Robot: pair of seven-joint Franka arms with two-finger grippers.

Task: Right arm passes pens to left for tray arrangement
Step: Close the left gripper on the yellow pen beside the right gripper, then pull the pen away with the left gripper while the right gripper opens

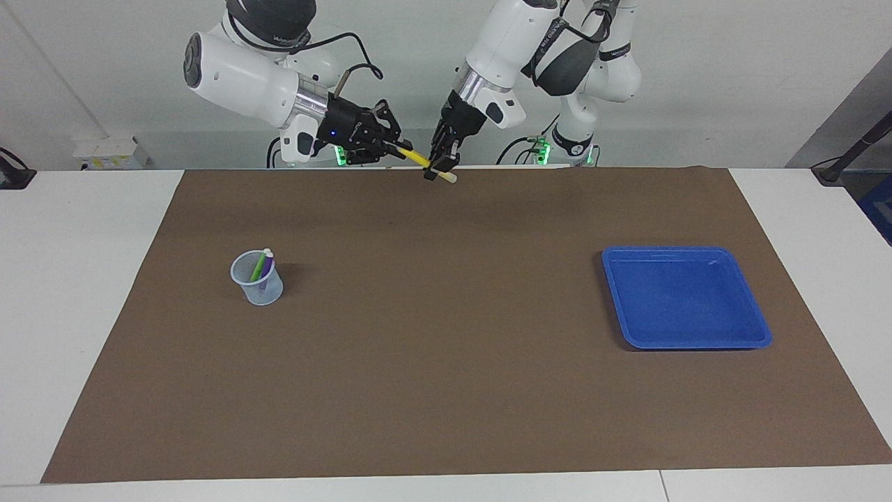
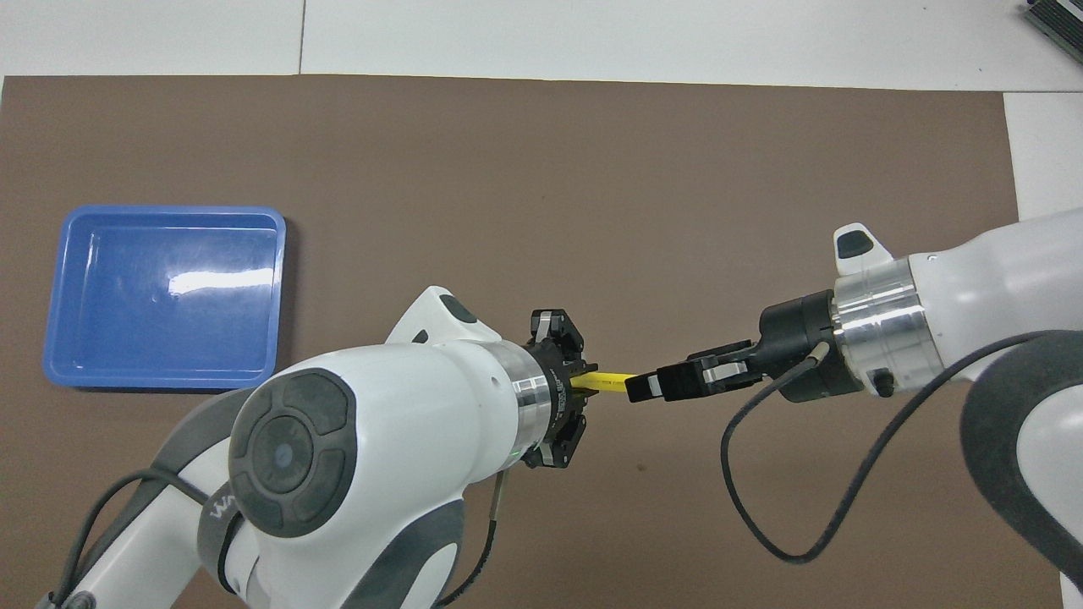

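Tray [image 1: 686,343] apparently clear of mat edge

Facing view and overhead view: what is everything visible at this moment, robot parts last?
yellow pen: one, yellow with pale tip, in the air between both grippers, over the middle of the mat
green pen: one, green, in the cup
purple pen: one, purple, in the cup
cup: one, translucent pale blue, toward the right arm's end
tray: one, bright blue, toward the left arm's end
mat: one, brown, on the table
table: one, white
right gripper: black, shut on the yellow pen
left gripper: black, shut on the yellow pen near its tip
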